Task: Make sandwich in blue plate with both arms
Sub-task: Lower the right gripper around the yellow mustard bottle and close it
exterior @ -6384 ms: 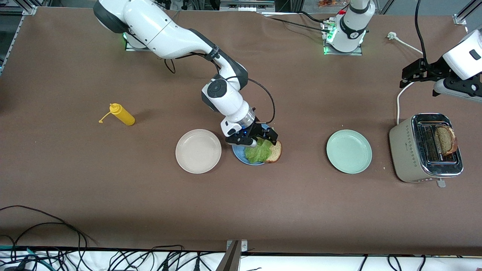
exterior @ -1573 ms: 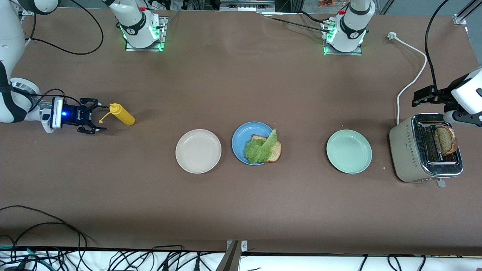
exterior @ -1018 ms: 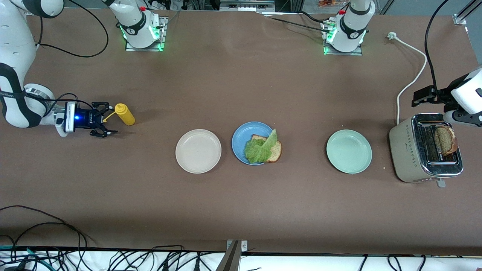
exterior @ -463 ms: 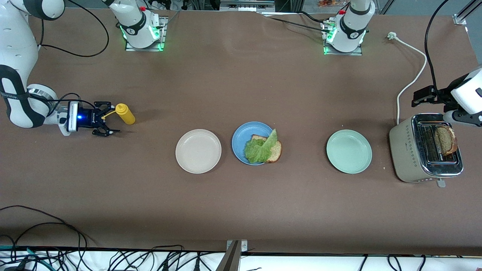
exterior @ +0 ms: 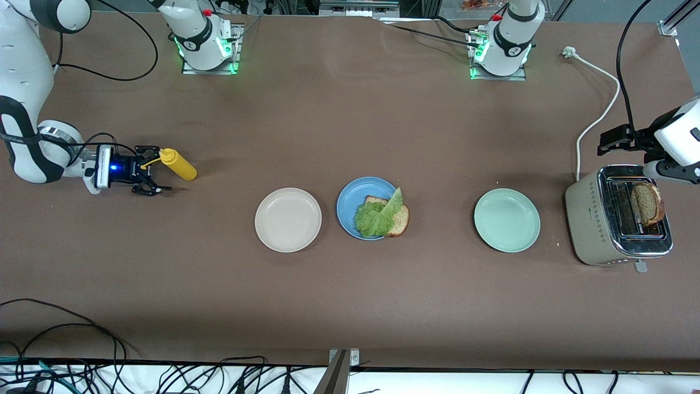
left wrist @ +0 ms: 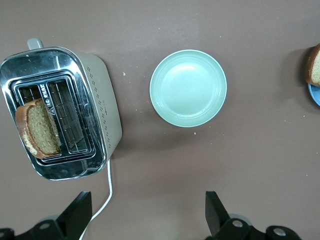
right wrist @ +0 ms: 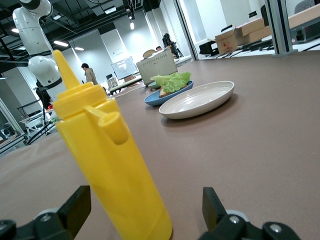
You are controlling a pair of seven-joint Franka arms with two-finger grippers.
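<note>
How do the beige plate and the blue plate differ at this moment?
The beige plate is bare, while the blue plate carries a bread slice with a lettuce leaf on top. The beige plate is off-white and looks slightly wider; the blue plate is medium blue. The beige plate lies toward the right arm's end of the table; the blue plate sits beside it, toward the left arm's end. Both are round, shallow and flat on the table.

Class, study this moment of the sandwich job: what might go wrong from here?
1. The right gripper, open, sits low beside the upright yellow bottle; a slightly off approach may tip it.
2. The bread slice overhangs the blue plate; a nudge might slide it off.
3. The lettuce stands curled, so the next slice may sit unevenly.
</note>
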